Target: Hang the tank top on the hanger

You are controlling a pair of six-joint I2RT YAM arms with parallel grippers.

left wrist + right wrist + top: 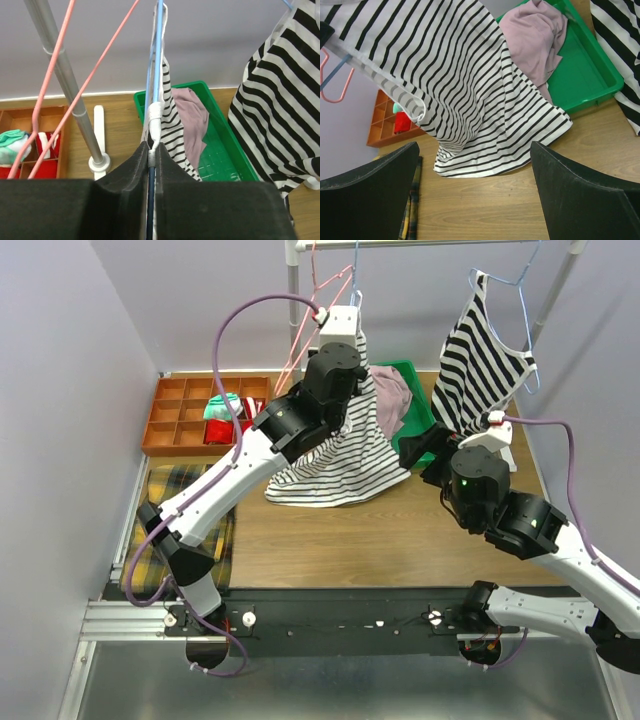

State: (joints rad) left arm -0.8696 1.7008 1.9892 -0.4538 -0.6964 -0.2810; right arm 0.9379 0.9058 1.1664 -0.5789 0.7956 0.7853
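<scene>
Item 1: your left gripper (151,150), fingers pinched shut on the wire of the light-blue hanger (159,60).
Item 2: tank top (470,85), draped from that hanger, hem resting on the table (495,205) beside the green tray (590,75) (pink garment (535,35) inside).
Item 3: your right gripper (475,146), fingers spread wide, holding nothing.

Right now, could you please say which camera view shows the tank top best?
Right wrist: the tank top hangs spread, hem on the table. Top external has the left arm partly covering it; left wrist shows only a strip beside the hanger.
</scene>
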